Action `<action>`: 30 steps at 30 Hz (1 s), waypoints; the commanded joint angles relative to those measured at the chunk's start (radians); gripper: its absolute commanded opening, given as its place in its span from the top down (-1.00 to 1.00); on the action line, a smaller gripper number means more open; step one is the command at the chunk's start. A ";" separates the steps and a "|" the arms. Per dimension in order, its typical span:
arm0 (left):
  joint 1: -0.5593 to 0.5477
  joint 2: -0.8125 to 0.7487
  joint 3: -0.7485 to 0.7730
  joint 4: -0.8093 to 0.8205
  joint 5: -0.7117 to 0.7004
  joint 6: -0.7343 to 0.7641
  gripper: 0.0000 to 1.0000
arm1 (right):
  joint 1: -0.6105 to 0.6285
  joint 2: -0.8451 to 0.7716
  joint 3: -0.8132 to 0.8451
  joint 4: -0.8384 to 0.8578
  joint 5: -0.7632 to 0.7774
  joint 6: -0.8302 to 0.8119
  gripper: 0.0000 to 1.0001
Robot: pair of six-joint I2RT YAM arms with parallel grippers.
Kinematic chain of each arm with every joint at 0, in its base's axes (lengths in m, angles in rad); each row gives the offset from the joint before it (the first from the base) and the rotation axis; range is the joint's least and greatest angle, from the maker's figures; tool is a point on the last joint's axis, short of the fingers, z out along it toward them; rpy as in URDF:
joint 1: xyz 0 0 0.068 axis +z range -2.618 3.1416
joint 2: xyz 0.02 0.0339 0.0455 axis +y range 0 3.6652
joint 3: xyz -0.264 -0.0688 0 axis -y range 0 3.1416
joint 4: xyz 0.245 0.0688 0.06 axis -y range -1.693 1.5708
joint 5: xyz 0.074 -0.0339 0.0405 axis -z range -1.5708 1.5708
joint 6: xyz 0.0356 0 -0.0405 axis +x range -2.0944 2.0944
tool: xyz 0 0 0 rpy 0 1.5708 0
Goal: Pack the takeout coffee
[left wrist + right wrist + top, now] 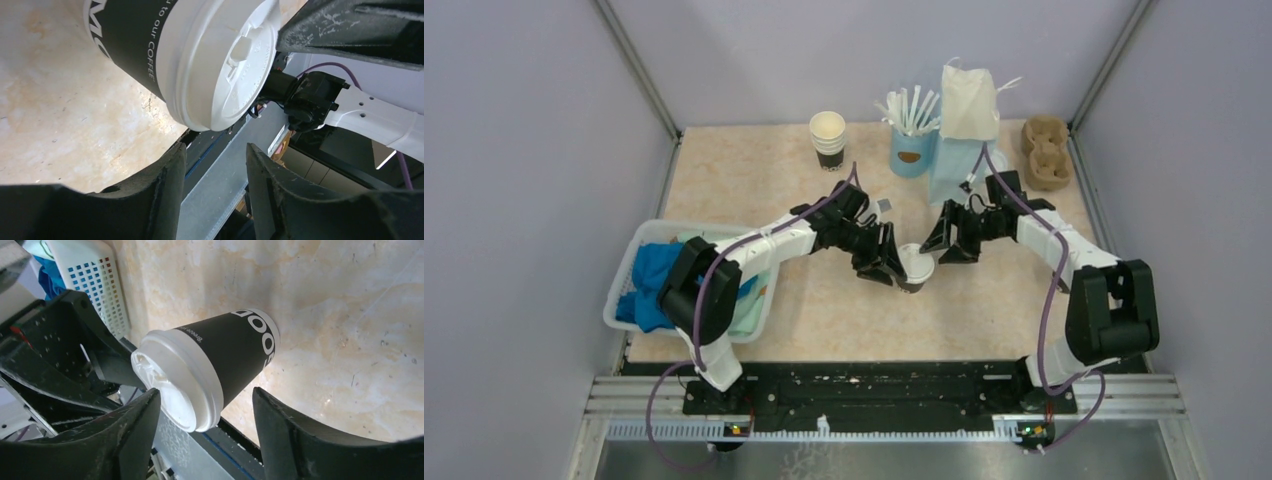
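Note:
The takeout coffee (915,267) stands upright mid-table: a black paper cup with white lettering and a round white lid. It also shows in the left wrist view (215,60) and the right wrist view (210,370). My left gripper (890,262) is open just left of the cup; in its own view the gripper (216,150) has nothing between its fingers and the cup lies beyond the tips. My right gripper (947,246) is open just right of the cup; in its own view the gripper (205,396) has the lid's rim at the tip of one finger (145,410).
A light blue paper bag with a white top (962,140) stands behind the right gripper. A light blue cup of white sticks (911,150), stacked lidless cups (828,138) and a brown cardboard carrier (1046,152) stand at the back. A white basket (621,292) holding blue cloth sits at left.

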 commanded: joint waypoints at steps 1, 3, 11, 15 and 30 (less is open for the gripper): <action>0.043 -0.093 0.047 -0.022 -0.011 0.017 -0.12 | -0.022 -0.099 0.033 -0.070 -0.002 -0.051 -0.39; 0.070 -0.112 0.041 -0.020 -0.003 0.017 -0.20 | -0.023 -0.126 0.025 -0.084 -0.014 -0.049 -0.43; 0.179 -0.035 0.031 0.042 0.091 -0.017 0.05 | -0.062 -0.226 -0.158 0.070 -0.129 0.089 0.00; 0.183 0.053 0.099 0.004 0.104 0.023 0.15 | -0.064 -0.232 -0.219 0.123 -0.137 0.123 0.12; 0.162 0.148 0.146 0.042 0.142 0.031 0.07 | -0.061 -0.200 -0.290 0.203 -0.155 0.145 0.34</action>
